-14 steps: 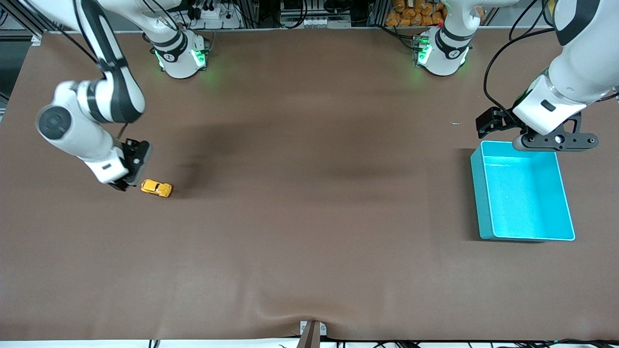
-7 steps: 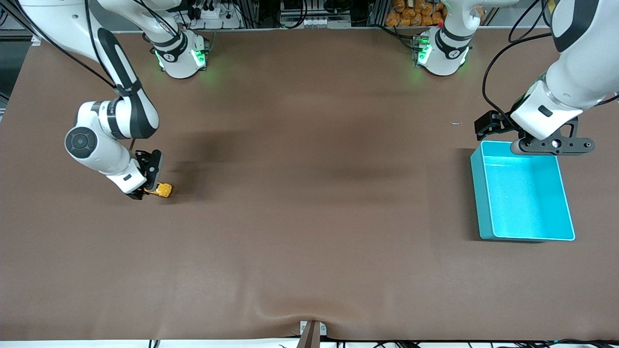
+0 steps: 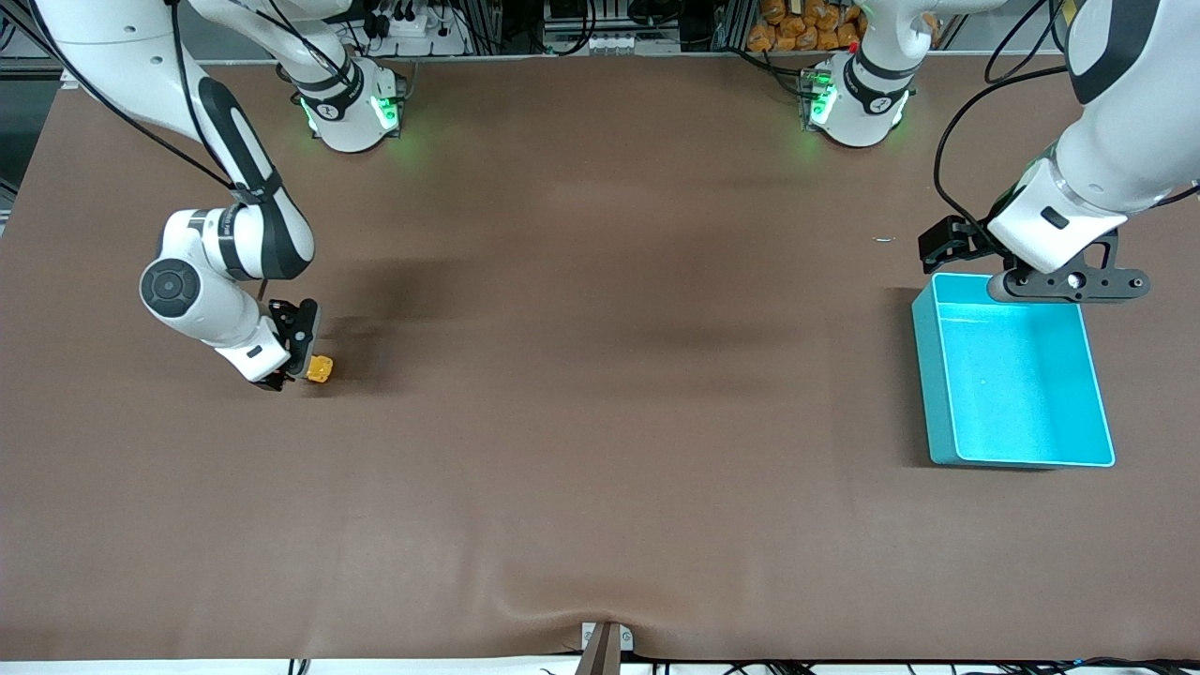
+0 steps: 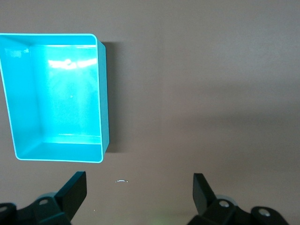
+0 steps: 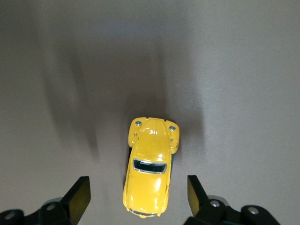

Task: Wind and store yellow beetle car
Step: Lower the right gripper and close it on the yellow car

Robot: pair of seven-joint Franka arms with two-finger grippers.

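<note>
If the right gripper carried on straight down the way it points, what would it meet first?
Probably the yellow beetle car: it sits between the right gripper's open fingers, apart from both. The fingertips would likely reach the table either side.

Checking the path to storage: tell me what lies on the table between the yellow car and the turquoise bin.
Nothing: in the front view only bare brown table stretches from the yellow car, under the right gripper, to the turquoise bin.

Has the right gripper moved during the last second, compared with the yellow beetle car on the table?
Yes. The right gripper has come in over the yellow beetle car, which sits where it was; its open fingers now flank the car.
</note>
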